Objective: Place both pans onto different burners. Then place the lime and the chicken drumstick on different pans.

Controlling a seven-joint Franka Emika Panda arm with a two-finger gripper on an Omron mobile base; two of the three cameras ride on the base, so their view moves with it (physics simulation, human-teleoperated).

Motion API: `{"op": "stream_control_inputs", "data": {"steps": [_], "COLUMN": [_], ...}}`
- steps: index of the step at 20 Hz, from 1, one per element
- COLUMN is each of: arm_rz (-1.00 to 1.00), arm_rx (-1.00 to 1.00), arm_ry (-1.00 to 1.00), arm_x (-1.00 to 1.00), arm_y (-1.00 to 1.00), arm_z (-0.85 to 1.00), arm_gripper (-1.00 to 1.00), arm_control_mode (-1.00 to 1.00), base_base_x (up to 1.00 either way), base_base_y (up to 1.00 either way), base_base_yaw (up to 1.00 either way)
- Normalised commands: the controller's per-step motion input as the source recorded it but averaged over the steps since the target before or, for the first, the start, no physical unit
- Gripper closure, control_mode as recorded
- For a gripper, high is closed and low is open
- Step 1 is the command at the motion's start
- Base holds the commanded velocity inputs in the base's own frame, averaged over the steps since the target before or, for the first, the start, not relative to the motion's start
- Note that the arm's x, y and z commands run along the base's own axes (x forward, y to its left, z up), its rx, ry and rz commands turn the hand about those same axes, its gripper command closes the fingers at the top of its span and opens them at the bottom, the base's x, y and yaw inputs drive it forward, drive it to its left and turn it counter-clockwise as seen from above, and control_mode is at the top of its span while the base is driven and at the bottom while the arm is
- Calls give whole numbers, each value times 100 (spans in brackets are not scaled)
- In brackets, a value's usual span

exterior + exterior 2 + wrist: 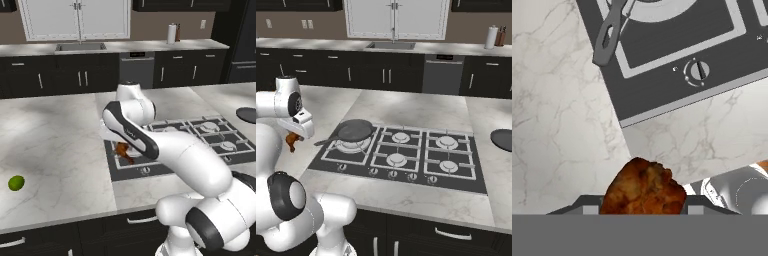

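- Marble island counter [406, 192], carrying our black cooktop [401, 155].
- Grey pan [354, 131], seated on the rear-left burner [351, 145], ready for food.
- Darker pan [503, 139], off on the counter, not yet placed.
- Gripper [643, 210], clamped on the chicken drumstick [644, 189], lifted for carrying.
- Lime [16, 183], waiting on the counter.

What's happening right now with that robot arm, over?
Pincer shut on orange-brown chicken drumstick, held above the marble counter by the cooktop's corner. Mid-grey long-handled frying pan sits on a burner. Small green lime waits on the counter.
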Motion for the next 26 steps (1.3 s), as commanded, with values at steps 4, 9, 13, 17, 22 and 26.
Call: {"op": "stream_control_inputs", "data": {"steps": [4, 9, 13, 17, 22, 26], "arm_rz": [0, 0, 0, 0, 0, 0], "arm_rx": [0, 0, 0, 0, 0, 0], "arm_ry": [0, 0, 0, 0, 0, 0], "arm_x": [10, 20, 26, 28, 26, 31], "arm_y": [-27, -30, -26, -21, -16, -5], "arm_z": [14, 11, 3, 0, 0, 0], "arm_gripper": [100, 100, 100, 100, 100, 100], "arm_control_mode": [-100, -100, -100, -100, -100, -100], "base_base_x": [0, 0, 0, 0, 0, 0], "base_base_y": [0, 0, 0, 0, 0, 0], "base_base_yaw": [0, 0, 0, 0, 0, 0]}}
